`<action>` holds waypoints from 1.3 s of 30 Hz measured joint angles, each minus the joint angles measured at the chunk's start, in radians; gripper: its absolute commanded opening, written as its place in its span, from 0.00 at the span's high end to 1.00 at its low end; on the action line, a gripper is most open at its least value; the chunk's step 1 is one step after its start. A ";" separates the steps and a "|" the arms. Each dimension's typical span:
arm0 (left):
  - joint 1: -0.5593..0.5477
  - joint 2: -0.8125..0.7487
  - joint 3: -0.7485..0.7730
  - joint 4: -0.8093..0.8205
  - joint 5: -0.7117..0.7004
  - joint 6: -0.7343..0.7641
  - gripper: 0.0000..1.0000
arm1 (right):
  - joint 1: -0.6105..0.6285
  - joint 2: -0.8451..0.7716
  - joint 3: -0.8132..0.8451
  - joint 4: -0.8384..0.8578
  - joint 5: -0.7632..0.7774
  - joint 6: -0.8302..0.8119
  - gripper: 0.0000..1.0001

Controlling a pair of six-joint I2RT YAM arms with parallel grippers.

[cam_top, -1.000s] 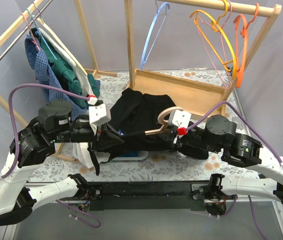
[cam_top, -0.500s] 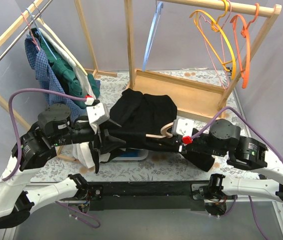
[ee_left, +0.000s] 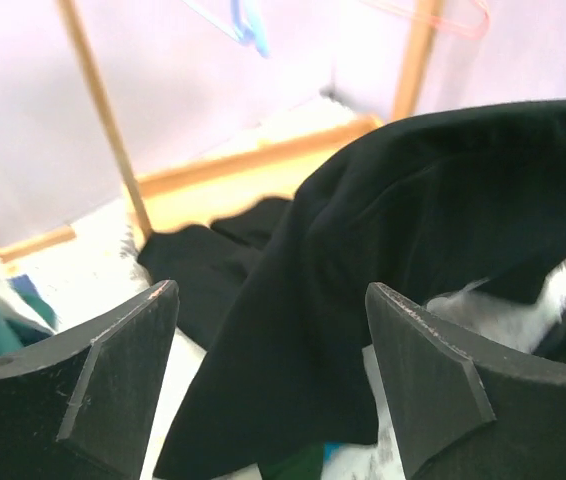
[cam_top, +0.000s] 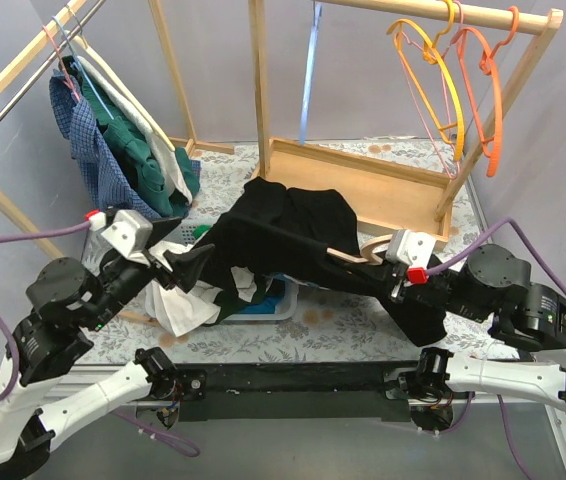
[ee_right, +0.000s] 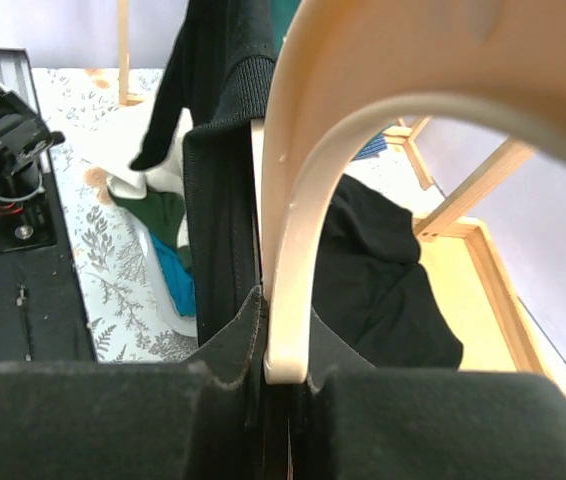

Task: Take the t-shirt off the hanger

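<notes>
The black t-shirt (cam_top: 283, 240) hangs across a cream wooden hanger (cam_top: 355, 256) above the table's middle, and part of it trails onto the tray behind. My right gripper (cam_top: 381, 266) is shut on the hanger's hook. The right wrist view shows the hanger (ee_right: 298, 190) pinched at my right gripper (ee_right: 285, 368), with the t-shirt (ee_right: 218, 150) pressed against its left side. My left gripper (cam_top: 195, 262) stands open just left of the shirt. In the left wrist view my left gripper (ee_left: 273, 350) is empty, with the t-shirt (ee_left: 413, 200) beyond its fingers.
A rack of hung clothes (cam_top: 113, 130) stands at the back left. A shallow wooden tray (cam_top: 383, 185) lies at the back, under a rail with orange hangers (cam_top: 463, 80) and a blue one (cam_top: 308, 70). A white basket of clothes (cam_top: 281, 300) sits under the shirt.
My left gripper opened, let go of the shirt and drew back to the left. My right gripper shut on the hanger and carried it to the right.
</notes>
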 measured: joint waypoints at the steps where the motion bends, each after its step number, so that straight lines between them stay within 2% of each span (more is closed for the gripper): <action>1: 0.000 -0.020 -0.008 0.015 -0.016 -0.001 0.25 | 0.000 -0.002 0.005 -0.003 0.005 0.000 0.99; 8: 0.000 -0.010 -0.084 0.068 -0.023 -0.012 0.25 | 0.000 0.002 0.041 -0.025 0.007 -0.006 0.99; 13: 0.000 0.043 -0.117 0.081 0.019 -0.013 0.21 | 0.000 0.024 0.050 -0.030 0.007 -0.011 0.99; 16: 0.000 0.044 -0.117 0.101 0.051 -0.013 0.23 | 0.000 0.039 0.050 -0.030 0.005 -0.015 0.99; 19: 0.000 0.039 -0.117 0.130 0.067 -0.015 0.46 | 0.000 0.047 0.050 -0.029 -0.001 -0.016 0.99; 20: 0.000 0.043 -0.117 0.138 0.066 -0.015 0.62 | 0.000 0.051 0.050 -0.029 -0.002 -0.017 0.99; 21: 0.000 0.051 -0.117 0.142 0.063 -0.015 0.74 | 0.000 0.052 0.050 -0.029 -0.004 -0.018 0.99; 23: 0.000 0.071 -0.117 0.146 0.049 -0.017 0.83 | 0.000 0.055 0.050 -0.031 -0.004 -0.019 0.99; 25: 0.000 0.097 -0.121 0.149 0.028 -0.014 0.81 | 0.000 0.052 0.051 -0.043 -0.002 -0.022 0.99; 27: 0.000 0.118 -0.129 0.148 0.010 -0.011 0.73 | 0.000 0.050 0.051 -0.060 0.007 -0.024 0.99; 29: -0.001 0.141 -0.129 0.134 0.001 -0.009 0.71 | -0.001 0.049 0.051 -0.076 0.013 -0.026 0.99; 32: -0.001 0.163 -0.133 0.111 -0.002 -0.011 0.54 | -0.001 0.042 0.056 -0.097 0.024 -0.027 0.99; 36: -0.001 0.160 -0.164 0.099 0.013 -0.022 0.54 | -0.001 0.029 0.056 -0.111 0.027 -0.031 0.99; 39: -0.001 0.147 -0.176 0.100 0.023 -0.023 0.65 | -0.001 0.026 0.056 -0.113 0.027 -0.031 0.99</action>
